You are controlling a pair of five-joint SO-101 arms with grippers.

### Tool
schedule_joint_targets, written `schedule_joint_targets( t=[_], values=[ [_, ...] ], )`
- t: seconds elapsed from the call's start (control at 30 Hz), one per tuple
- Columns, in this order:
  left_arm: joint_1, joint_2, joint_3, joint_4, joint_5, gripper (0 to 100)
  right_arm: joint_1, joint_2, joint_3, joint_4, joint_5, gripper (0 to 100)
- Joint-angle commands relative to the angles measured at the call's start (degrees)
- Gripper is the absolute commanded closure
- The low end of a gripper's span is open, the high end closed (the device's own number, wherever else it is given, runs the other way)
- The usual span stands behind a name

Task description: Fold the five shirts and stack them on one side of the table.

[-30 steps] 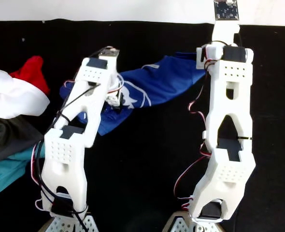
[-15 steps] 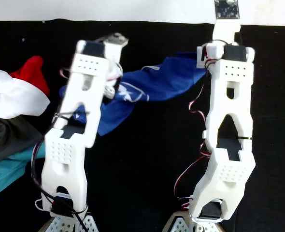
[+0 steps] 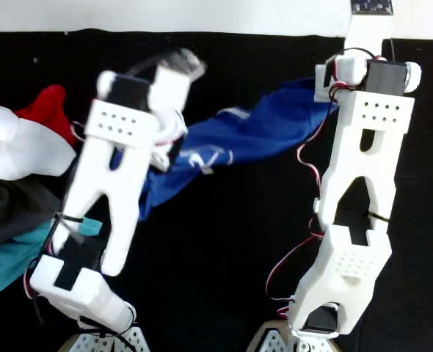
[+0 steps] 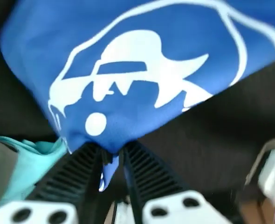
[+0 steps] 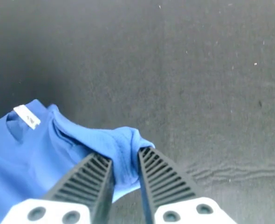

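Over the table (image 3: 224,279), two jaws clamp one blue shirt (image 3: 260,132) beside four heaped shirts (image 3: 18,183).

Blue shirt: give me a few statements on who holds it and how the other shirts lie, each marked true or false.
1. The left end effector is shut on the blue shirt, close to its white print. True.
2. The right end effector is open and holds nothing. False: it is shut on a bunched edge of the blue shirt, not far from the collar tag.
3. The blue shirt lies folded on the pile. False: it spans unfolded between the two end effectors.
4. In the high view, a white shirt lies over a grey shirt, with a teal shirt under them. True.
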Motion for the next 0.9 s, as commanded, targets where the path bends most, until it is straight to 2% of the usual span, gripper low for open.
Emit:
schedule_joint_targets(
  t=[0.0,0.17,0.33,0.4,0.53,0.7,0.8,0.87],
  values=[
    [1.0,-3.2,11.4,-7.0,-0.9,99,0.4,-0.3,0.8,0.2,-0.3,99.3],
    [3.6,-3.2,26.0,-19.0,-0.8,98,0.7,-0.3,4.9,-2.6,-0.3,99.3],
    [8.0,-3.2,34.5,-23.3,-0.8,85,0.7,-0.3,7.9,-3.6,-0.3,99.3],
    [8.3,-3.2,35.2,-24.0,-0.8,81,0.7,-0.3,7.9,-3.6,-0.3,99.3],
    [8.8,-3.6,34.6,-23.8,-0.7,81,0.7,-0.3,7.8,-3.5,-0.3,99.3],
    [14.5,-3.7,32.8,-20.6,-0.7,81,0.7,-0.3,7.8,-3.5,-0.3,99.3],
    [17.4,-3.2,32.2,-23.3,-0.7,81,0.7,-0.3,7.8,-3.5,-0.3,99.3],
    [18.5,-3.2,32.5,-27.3,1.8,81,0.7,-0.3,7.8,-3.5,-0.3,99.3]
  ],
)
